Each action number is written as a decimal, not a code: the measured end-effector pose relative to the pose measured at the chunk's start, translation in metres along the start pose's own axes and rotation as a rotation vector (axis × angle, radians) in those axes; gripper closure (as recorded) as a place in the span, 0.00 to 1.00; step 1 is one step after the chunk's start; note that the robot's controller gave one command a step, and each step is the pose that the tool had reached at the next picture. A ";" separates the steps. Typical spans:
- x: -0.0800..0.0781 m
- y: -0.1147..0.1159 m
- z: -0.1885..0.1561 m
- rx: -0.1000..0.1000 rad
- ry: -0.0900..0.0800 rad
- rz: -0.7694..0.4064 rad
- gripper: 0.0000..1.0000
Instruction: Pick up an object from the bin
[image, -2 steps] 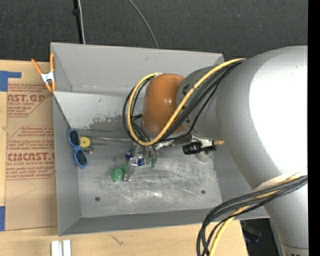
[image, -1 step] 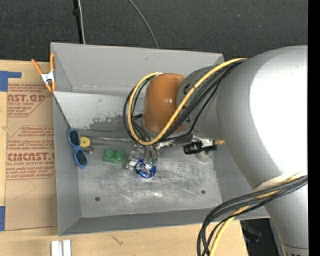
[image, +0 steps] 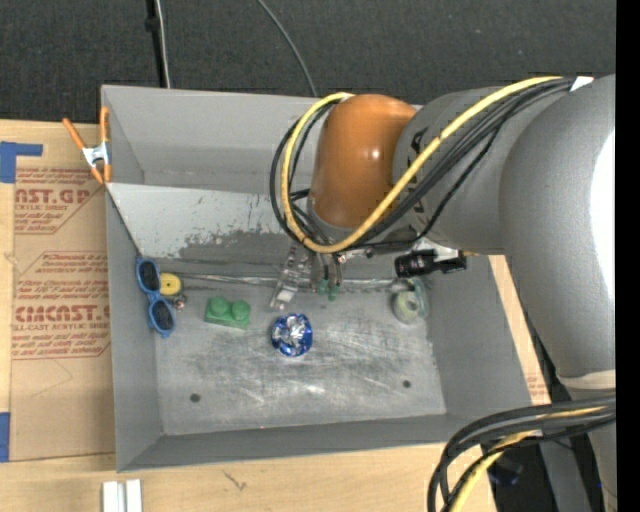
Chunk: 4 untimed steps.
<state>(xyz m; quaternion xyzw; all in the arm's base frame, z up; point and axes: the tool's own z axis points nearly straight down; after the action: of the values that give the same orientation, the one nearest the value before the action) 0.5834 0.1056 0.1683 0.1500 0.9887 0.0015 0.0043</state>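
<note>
approach step: gripper (image: 305, 283) hovers near the crumpled blue-and-silver foil ball (image: 292, 335); released or clenched, i cannot tell. next probably means lowering onto it.

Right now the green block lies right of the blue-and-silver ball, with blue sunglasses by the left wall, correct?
No. The camera view shows the green block lying left of the blue-and-silver ball, not right. The blue sunglasses are by the left wall, as said.
</note>
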 end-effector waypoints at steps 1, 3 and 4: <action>0.002 -0.001 0.005 0.004 0.006 0.000 0.00; 0.006 -0.059 0.088 0.000 -0.002 -0.014 1.00; 0.005 -0.057 -0.077 0.000 -0.002 -0.098 1.00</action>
<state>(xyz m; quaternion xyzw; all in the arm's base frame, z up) 0.5610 0.0527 0.2449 0.1013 0.9948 0.0012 0.0051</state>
